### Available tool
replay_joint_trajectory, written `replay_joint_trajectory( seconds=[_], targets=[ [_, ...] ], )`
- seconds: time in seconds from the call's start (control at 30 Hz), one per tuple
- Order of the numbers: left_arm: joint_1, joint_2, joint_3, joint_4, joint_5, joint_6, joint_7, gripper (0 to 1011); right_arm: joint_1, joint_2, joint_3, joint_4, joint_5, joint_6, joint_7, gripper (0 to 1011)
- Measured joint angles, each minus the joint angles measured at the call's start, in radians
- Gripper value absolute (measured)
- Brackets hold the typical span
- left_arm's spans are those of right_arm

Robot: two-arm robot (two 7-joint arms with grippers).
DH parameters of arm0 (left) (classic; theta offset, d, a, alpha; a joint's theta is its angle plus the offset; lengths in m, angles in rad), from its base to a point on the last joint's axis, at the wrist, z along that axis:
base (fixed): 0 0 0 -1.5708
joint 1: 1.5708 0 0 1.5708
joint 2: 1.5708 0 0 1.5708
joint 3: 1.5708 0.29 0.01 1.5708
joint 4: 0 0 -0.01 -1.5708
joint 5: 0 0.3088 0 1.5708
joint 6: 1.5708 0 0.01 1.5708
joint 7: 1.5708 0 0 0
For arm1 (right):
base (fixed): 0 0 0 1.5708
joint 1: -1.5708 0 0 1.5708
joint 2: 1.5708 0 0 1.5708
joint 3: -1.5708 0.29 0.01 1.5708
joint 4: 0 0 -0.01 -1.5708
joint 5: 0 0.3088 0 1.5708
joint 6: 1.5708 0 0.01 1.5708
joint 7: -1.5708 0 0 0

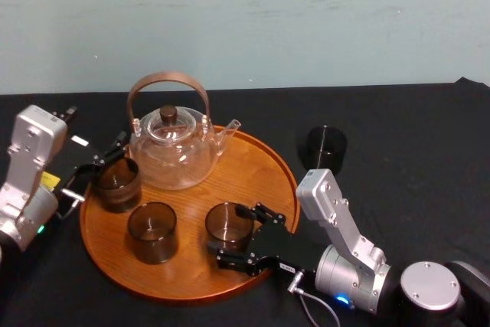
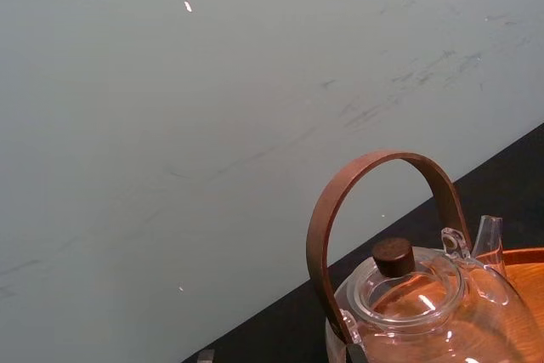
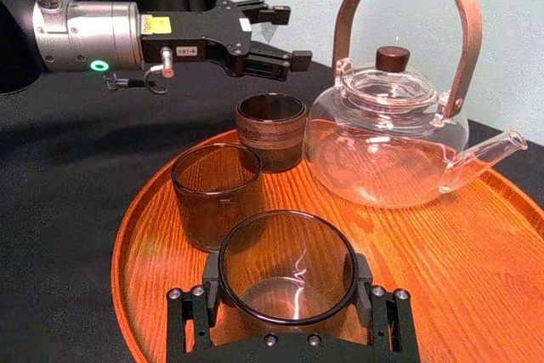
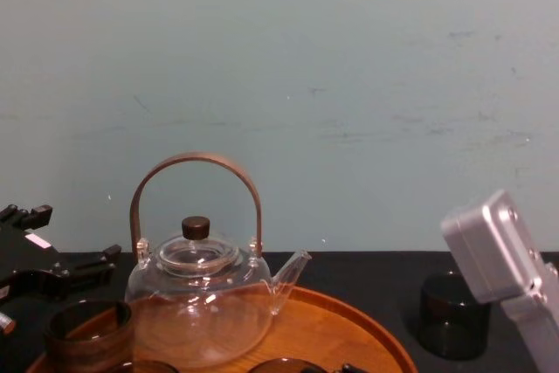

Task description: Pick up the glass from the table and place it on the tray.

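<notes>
The smoky glass (image 3: 286, 248) is clasped between the fingers of the right gripper (image 3: 287, 282) and stands on the wooden tray (image 3: 476, 278), in front of the glass teapot (image 3: 387, 138). The left gripper (image 3: 293, 36) is held open and empty above another glass (image 3: 270, 129). The print on its white label (image 3: 189, 51) cannot be read.

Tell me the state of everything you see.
Tray, flat, loaded.
Teapot, upright on tray, lid on.
Left glass, upright on tray.
Middle glass, upright on tray.
Right glass, upright over tray, inside right gripper.
Fourth glass, upright, off the tray.
Left gripper, open, by left glass.
Right gripper, low, around right glass.
</notes>
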Motion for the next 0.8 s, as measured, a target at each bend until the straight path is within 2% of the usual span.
replay_joint_trajectory(
  seconds=[0.4,0.57,0.8],
  targets=[
    [0.0,0.0,0.0,0.0,0.0,0.0,0.0,1001,0.0,0.0,0.0,-0.001,0.0,0.0,-0.001,905],
    [0.0,0.0,0.0,0.0,0.0,0.0,0.0,1001,0.0,0.001,0.001,-0.002,0.0,0.0,-0.002,1002],
    [0.0,0.0,0.0,0.0,0.0,0.0,0.0,1001,-0.001,0.001,0.001,-0.003,-0.001,0.0,-0.003,1002]
  ],
)
